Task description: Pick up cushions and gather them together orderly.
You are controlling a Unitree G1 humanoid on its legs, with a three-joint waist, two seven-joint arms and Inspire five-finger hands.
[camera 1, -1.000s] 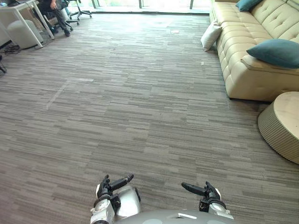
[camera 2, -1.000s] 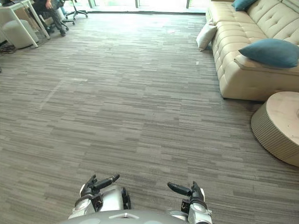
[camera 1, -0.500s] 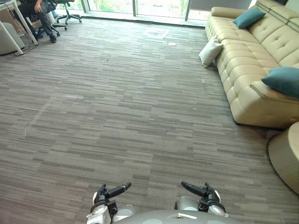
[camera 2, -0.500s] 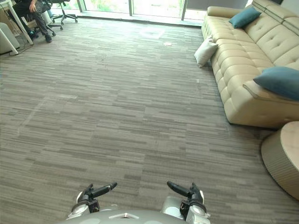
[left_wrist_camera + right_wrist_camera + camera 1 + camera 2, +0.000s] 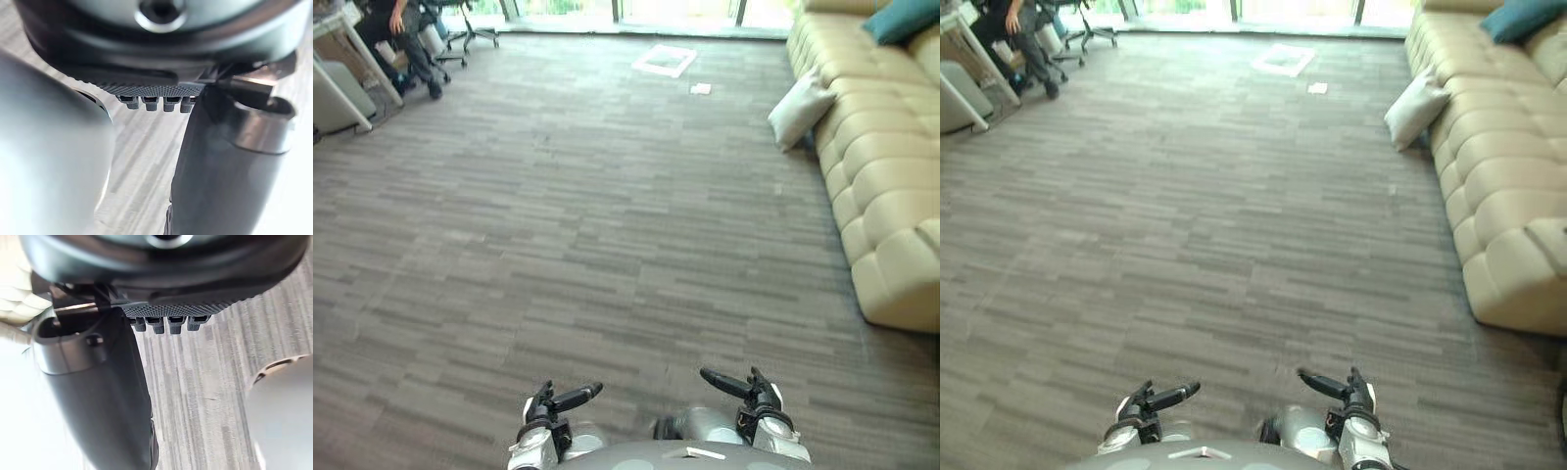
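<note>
A white cushion [image 5: 800, 106] stands on the carpet, leaning against the front of the beige sofa [image 5: 886, 196] at the far right. A teal cushion [image 5: 901, 18] lies on the sofa's seat at the top right corner. Both hands hang low at the near edge, far from the cushions. My left hand [image 5: 558, 400] has straight fingers and holds nothing. My right hand [image 5: 742, 386] is the same, open and empty. In the wrist views, each hand [image 5: 156, 100] [image 5: 166, 323] shows above bare carpet.
A person sits on an office chair [image 5: 406, 39] at the far left beside a white desk [image 5: 337, 64]. A white square mark [image 5: 664, 60] and a small white scrap [image 5: 701, 88] lie on the carpet at the back. Wide carpet stretches between me and the sofa.
The whole picture has shifted, so the camera moved: the sofa now sits closer at the right edge, and the round table and nearer teal cushion have left the view. Both hands hold the same pose.
</note>
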